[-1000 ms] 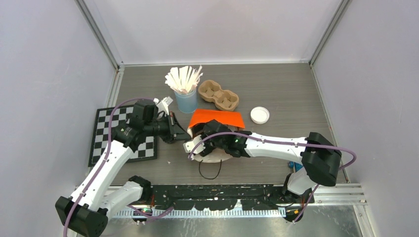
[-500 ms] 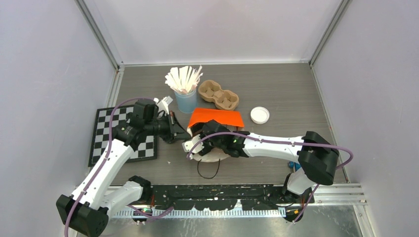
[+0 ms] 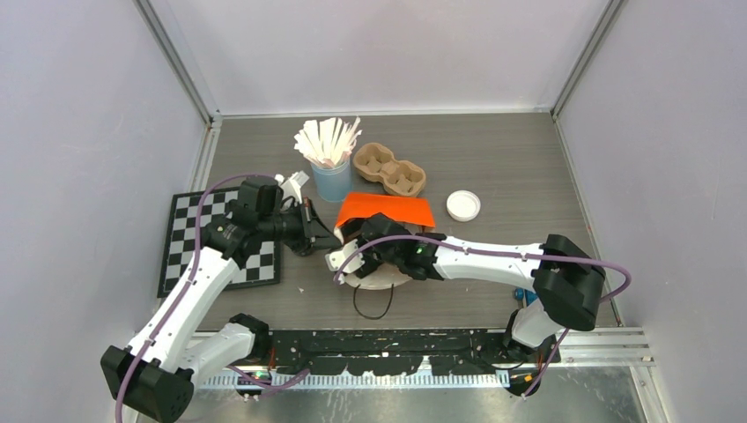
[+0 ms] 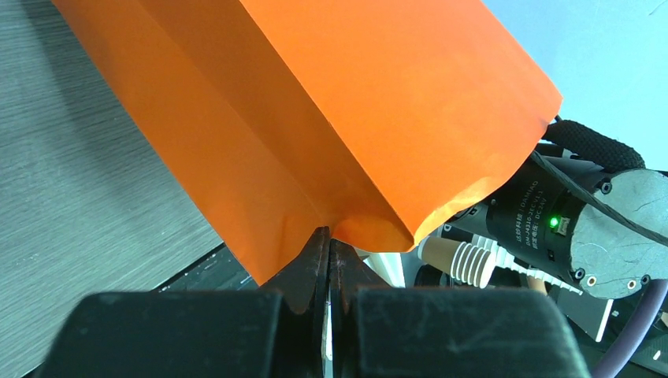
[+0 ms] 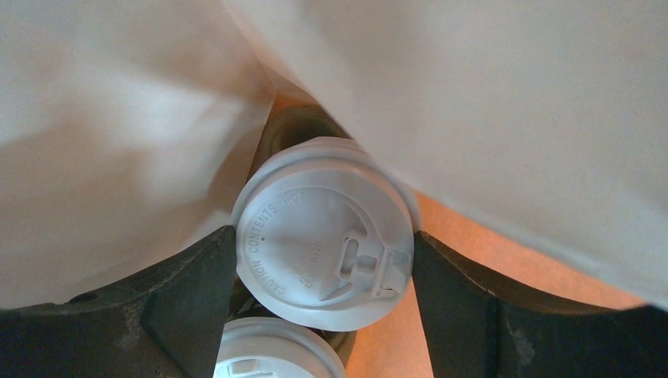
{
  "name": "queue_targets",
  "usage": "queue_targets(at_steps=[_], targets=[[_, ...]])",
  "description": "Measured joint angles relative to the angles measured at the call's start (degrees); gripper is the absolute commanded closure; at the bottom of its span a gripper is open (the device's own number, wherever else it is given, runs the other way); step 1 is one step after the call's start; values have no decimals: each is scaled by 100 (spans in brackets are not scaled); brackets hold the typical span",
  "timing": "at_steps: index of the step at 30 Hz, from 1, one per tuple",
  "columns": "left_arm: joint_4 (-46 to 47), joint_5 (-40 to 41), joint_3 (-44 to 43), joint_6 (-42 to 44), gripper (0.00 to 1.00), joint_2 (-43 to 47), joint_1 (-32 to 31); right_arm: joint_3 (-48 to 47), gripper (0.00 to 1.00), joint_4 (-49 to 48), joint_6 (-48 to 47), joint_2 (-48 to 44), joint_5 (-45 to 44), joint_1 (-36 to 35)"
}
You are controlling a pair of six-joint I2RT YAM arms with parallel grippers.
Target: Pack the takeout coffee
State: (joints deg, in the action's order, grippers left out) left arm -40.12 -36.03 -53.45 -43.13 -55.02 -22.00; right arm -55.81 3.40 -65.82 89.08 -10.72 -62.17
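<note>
Right end effector (image 5: pixel 323 240) clasps a takeout coffee (image 5: pixel 346 197) whose white lid (image 5: pixel 303 272) reads "CAUTION CONTENTS"; left end effector (image 4: pixel 328 246) pinches the orange bag (image 4: pixel 331 110).

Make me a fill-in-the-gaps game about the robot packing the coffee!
The left pincer is shut on the edge of the ___ bag.
The right pincer grips a coffee cup whose lid is ___.
The sticks stand in a cup coloured light ___.
The board under the left arm has black and white ___.
Missing words: orange, white, blue, squares.
</note>
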Motion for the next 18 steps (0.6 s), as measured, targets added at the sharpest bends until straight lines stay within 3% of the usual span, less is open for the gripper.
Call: queue_targets(at_steps=[13, 18], targets=[[13, -173, -68, -31, 100, -74, -11, -24, 20, 352, 155, -199, 173, 42], [39, -214, -68, -44, 100, -74, -11, -24, 9, 426, 219, -245, 243, 59]])
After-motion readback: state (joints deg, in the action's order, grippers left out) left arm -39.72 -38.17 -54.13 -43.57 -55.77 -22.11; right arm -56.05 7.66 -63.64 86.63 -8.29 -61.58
